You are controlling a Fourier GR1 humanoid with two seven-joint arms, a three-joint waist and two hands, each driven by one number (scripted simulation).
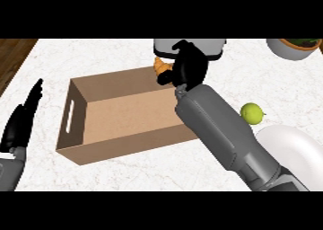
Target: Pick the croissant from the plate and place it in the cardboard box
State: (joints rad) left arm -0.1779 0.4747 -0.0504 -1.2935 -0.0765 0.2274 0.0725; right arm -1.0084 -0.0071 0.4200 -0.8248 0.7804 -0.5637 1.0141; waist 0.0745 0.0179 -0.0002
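The right black hand point(184, 67) holds the small golden-brown croissant point(162, 66), with its fingers curled round it. Only the left part of the croissant peeks out beside the hand. It hangs just over the far wall of the open brown cardboard box point(124, 117), close to the grey appliance point(190, 45) at the back of the white marbled bench point(277, 85).

The job now, I think, is to carry the croissant toward the middle of the box and bring it down low before letting go. A low drop keeps it from bouncing out. The hand should clear the far wall first, so the croissant does not bump the edge.

The box is wide and has nothing in it, so there is lots of room to go down. Its walls stand up on all sides, and the left wall has a long slot for carrying. The grey forearm lies over the right wall, so it should not dip there or it may push the box.

To the right, a small green round fruit point(253, 112) sits near the forearm, and a big white round plate point(296, 150) is just below it. A white pot with a green plant point(295, 47) sits at the far right corner. The left black hand point(22, 119) rests at the left edge, fingers straight and up, well apart from the box.
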